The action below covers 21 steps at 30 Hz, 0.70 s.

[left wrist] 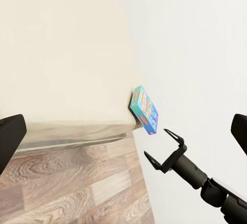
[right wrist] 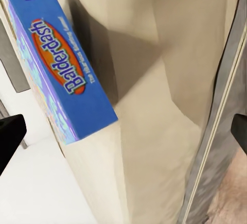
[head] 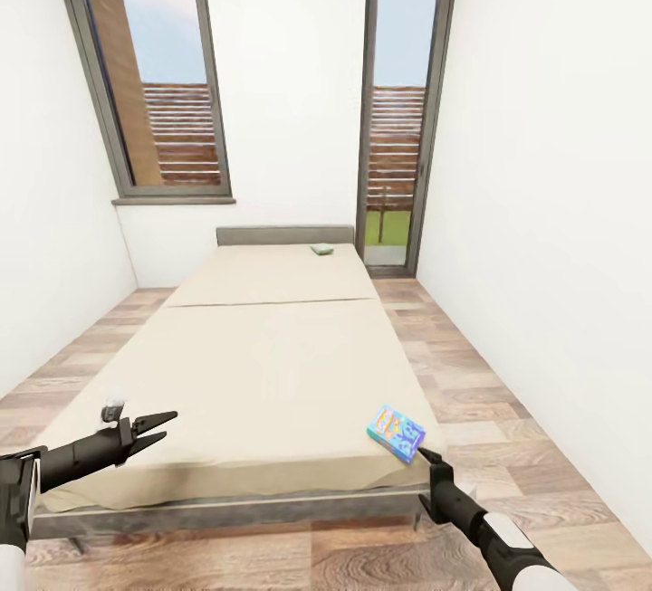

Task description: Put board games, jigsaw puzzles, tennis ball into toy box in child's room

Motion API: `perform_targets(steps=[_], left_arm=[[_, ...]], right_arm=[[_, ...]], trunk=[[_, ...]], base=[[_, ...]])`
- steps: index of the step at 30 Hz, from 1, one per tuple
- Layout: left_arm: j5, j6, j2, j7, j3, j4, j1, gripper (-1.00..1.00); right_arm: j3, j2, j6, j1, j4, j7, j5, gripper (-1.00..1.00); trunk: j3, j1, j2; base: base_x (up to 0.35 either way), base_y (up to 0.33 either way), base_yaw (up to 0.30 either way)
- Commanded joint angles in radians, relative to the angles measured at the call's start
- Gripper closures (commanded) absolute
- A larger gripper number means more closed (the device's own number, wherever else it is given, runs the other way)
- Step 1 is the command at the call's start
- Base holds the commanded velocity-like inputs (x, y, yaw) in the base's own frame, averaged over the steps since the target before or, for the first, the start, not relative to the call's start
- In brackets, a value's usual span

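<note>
A: Games first. You have two on the bed (head: pixel 272 365): the blue game (head: pixel 396 433) lies at the near right corner, and the green game (head: pixel 321 249) lies far away, near the headboard.

B: Which one do I take now?

A: The blue one, I think. Your right gripper (head: pixel 426 457) is just beside it, with the fingers apart and nothing between them. In the right wrist view the box (right wrist: pixel 62 64) is close in front, and part of it seems to hang over the mattress edge.

B: How should I close on it?

A: Come to the overhanging edge, so one finger goes under and one over. Move slowly; a push could make the box fall to the floor.

B: And the left gripper (head: pixel 149 428)?

A: It is open and empty, over the near left corner. Keep it away.
</note>
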State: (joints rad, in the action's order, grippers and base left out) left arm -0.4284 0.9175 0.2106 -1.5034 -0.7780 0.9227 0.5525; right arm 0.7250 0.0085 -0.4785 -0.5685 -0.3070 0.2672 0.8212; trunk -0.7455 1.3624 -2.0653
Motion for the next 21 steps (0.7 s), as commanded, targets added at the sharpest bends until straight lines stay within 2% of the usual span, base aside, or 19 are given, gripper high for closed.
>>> perform_targets(steps=[1,15,21], left_arm=[[-0.01,0.01,0.0,-0.009,-0.003,0.001,0.001,-1.0],[-0.01,0.01,-0.001,-0.009,-0.003,0.001,0.001,-1.0],[-0.01,0.009,-0.001,-0.009,-0.002,0.001,0.001,-1.0]], right_arm=[[0.007,0.001,-0.006,-0.001,-0.001,0.0,0.001,-1.0],[0.007,0.001,-0.006,-0.001,-0.001,0.0,0.001,-1.0],[0.007,0.001,-0.006,-0.001,-0.001,0.0,0.001,-1.0]], trunk=[[-0.004,0.004,-0.008],[-0.007,0.008,-0.015],[-0.007,0.008,-0.015]], base=[[0.0,0.0,0.0],[0.0,0.002,0.0],[0.029,0.108,0.0]])
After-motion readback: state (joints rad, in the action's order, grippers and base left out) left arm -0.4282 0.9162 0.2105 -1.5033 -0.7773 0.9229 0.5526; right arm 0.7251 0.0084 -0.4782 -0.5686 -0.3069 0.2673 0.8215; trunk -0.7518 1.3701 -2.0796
